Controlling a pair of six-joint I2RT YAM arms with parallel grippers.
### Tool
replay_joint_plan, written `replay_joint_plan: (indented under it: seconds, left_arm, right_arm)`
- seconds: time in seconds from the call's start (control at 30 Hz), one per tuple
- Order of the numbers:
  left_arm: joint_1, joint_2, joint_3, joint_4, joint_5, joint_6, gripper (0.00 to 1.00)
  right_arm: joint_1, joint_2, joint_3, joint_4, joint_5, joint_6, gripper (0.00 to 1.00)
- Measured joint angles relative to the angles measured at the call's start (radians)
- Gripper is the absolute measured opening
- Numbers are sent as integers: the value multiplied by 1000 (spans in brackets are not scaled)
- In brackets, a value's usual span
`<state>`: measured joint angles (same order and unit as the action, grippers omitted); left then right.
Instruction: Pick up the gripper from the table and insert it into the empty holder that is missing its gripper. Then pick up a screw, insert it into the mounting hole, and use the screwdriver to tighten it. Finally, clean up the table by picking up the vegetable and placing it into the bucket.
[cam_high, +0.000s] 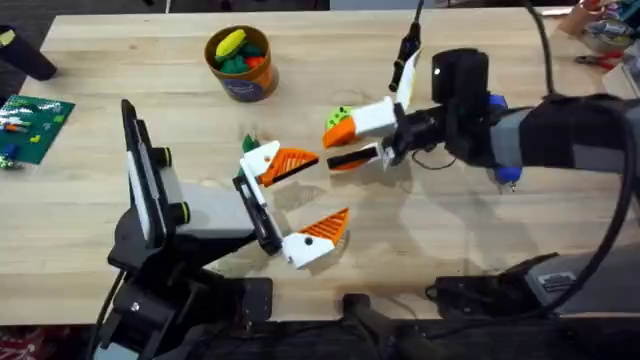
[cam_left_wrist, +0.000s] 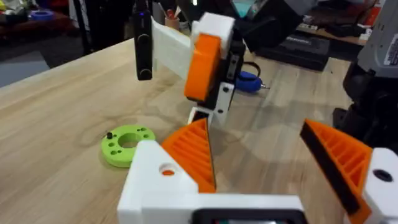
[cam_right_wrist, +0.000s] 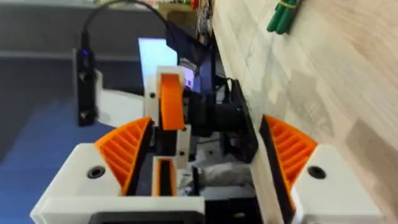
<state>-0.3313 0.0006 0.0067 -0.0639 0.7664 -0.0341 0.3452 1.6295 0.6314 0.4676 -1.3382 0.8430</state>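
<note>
- The left gripper (cam_high: 332, 187) has its orange ribbed fingers (cam_left_wrist: 194, 155) spread wide; nothing sits between them, only bare table (cam_high: 90, 215)
- The right gripper (cam_high: 330, 143) is turned on its side near the middle of the table; its fingers (cam_right_wrist: 127, 149) are also apart, with no object clamped between the pads
- The two grippers point at each other, tips near but not touching; the left wrist view looks straight at the right arm's white-and-orange end
- A flat lime-green ring-shaped part with small holes lies on the wood just beside the far finger of the right gripper, outside the gap; it is farther from the left gripper's fingers, off to their far side
- The screwdriver (cam_high: 506, 174), blue, lies beside the right arm's forearm, well behind that gripper's fingers; a thin metal tip shows in the left wrist view
- The bucket (cam_high: 241, 80) stands upright near the far edge, well apart from both grippers, with a yellow toy (cam_high: 230, 42) and a dark green toy (cam_high: 236, 64) inside
- A small green stalk (cam_high: 248, 141) lies just beyond the left gripper's far finger; a green board (cam_high: 35, 122) rests at the left edge
- Which white-and-orange piece is the loose finger or its holder, I cannot tell
</note>
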Motion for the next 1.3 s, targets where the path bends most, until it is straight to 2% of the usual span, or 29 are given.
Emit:
replay_joint_plan:
  seconds: [0.23,0.47,0.7,0.83,0.93,1.0,1.07,1.2,1.23,1.3]
  left_arm:
    - [0,0,0,0,0,0,990]
    - [0,0,0,0,0,0,990]
    - [0,0,0,0,0,0,990]
    - [0,0,0,0,0,0,990]
    - [0,0,0,0,0,0,990]
    - [0,0,0,0,0,0,990]
    - [0,0,0,0,0,0,990]
    - [0,0,0,-1,0,-4,990]
    - [0,0,0,-1,-1,-4,990]
    - [0,0,0,-1,-1,-4,990]
  right_arm:
    - [83,1,-17,178,91,22,993]
    - [100,1,-19,328,138,139,991]
    - [126,0,-19,340,133,196,956]
    - [147,1,-19,340,129,207,882]
    - [155,1,-19,339,125,212,780]
    - [157,1,-19,338,121,215,650]
    - [159,1,-19,336,117,218,490]
    - [159,-1,-18,345,106,225,101]
    - [159,-2,-18,347,102,225,41]
    - [159,-3,-18,347,101,227,17]
